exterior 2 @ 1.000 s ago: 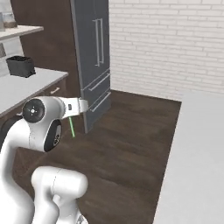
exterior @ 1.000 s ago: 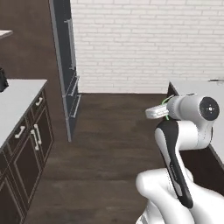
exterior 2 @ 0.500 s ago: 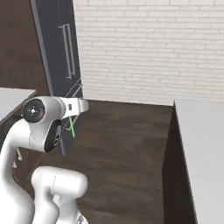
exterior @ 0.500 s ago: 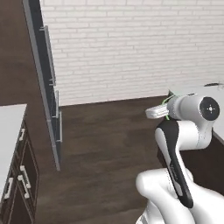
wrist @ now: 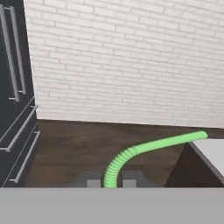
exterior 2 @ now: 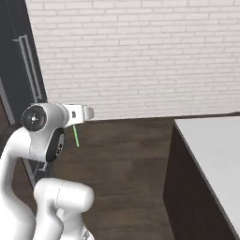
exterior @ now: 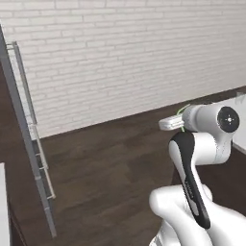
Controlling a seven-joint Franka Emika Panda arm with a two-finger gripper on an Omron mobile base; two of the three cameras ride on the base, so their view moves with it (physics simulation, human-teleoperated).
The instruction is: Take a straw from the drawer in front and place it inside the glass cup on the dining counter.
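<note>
1. The white brick wall (wrist: 131,61) spans the far side of the room from ten o'clock to two o'clock, above a dark wood floor (exterior 2: 126,159).
2. The dark fridge (wrist: 15,87) stands at nine o'clock in the hand view, with long silver bar handles.
3. The dining counter (exterior 2: 215,154), white-topped on a dark base, sits at four o'clock in the right base view; its corner also shows at three o'clock in the hand view. No cup can be made out on the part in sight.
4. The gripper (wrist: 109,179) is clenched on the straw (wrist: 148,146), its two dark tips pressing the lower end.
5. The straw is bright green, ribbed at a bend, its free end reaching toward two o'clock. It is probably very light and fairly soft, likely to flex at the ribs and slip if squeezed loosely. Holding the ribbed bend, as here, looks best; the long free end should drop into a cup easily.
6. No brand, label or writing can be read anywhere.
</note>
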